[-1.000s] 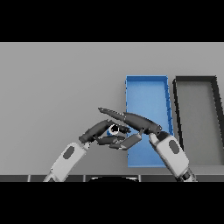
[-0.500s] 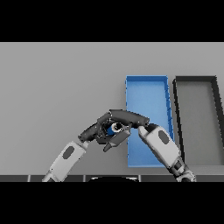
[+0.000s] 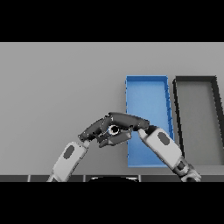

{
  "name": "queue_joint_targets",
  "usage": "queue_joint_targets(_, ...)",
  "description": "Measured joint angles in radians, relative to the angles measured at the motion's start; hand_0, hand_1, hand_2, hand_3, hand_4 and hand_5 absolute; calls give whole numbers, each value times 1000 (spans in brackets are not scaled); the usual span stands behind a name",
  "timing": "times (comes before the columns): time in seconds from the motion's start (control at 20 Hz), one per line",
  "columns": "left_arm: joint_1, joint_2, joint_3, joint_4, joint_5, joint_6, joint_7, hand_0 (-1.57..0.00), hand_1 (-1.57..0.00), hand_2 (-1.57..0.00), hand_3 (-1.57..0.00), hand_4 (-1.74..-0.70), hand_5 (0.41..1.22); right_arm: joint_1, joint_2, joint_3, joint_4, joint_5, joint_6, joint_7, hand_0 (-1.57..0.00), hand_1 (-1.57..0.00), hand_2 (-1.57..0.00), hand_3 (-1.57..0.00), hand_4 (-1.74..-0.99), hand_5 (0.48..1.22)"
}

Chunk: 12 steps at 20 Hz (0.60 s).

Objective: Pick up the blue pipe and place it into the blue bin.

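On the plain grey counter (image 3: 52, 87), the dark left hand (image 3: 94, 128) is seen at the end of its white and grey forearm, which comes up from the lower edge, with its fingers curved toward the middle; whether they bear on anything cannot be told. Just right of it, pressed between the two hands, the small blue pipe (image 3: 114, 129) shows only as a pale ring with a dark hole, its open end turned up toward the head view, and little of its blue body can be made out. The dark right hand (image 3: 130, 122) is laid over and around the pipe from the right, its fingers curled about it. Compared with a second ago, when the right hand's fingers were stretched out long above the pipe, both hands have been drawn together into a tight cluster, so the grasp is judged to be closed or nearly so, and the handover of the pipe from the left hand to the right is judged to be the step at hand. Directly right of the hands, touching distance from the right wrist, lies the open blue rectangular bin (image 3: 147, 79), not yet filled. Beyond it, farther right, a dark grey rectangular bin (image 3: 195, 79) stands alongside.
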Motion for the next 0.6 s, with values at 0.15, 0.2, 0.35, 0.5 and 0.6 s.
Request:
queue_joint_targets(0.15, -9, 25, -3, -7, -43, -5, -46, -925, -866, -781, -853, -1415, 1221, -3, -7, 14, -2, -66, -53, -5, -1547, -1546, -1548, -1537, -1487, 1187)
queue_joint_targets(0.2, -11, 46, -13, -13, -77, -27, -46, -740, -693, -625, -682, -1307, 1221, -3, -11, 26, -4, -66, -63, 0, -1552, -1551, -1552, -1544, -1488, 1194)
queue_joint_targets(0.35, -22, 67, -25, 1, -159, -75, -70, -378, -354, -319, -349, -1088, 1113, 0, -30, 43, -15, -61, -65, 27, -1561, -1561, -1561, -1557, -1492, 1207)
queue_joint_targets(0.5, -18, 70, -12, 1, -187, -66, -70, -193, -181, -163, -178, -968, 849, -28, -21, 43, 17, -66, -58, 15, -1566, -1566, -1566, -1564, -1495, 1214)
queue_joint_targets(0.6, -21, 68, -6, 7, -193, -53, -66, -123, -115, -104, -114, -915, 735, -22, -33, 45, 3, -65, -61, 7, -1568, -1568, -1568, -1566, -1496, 1216)
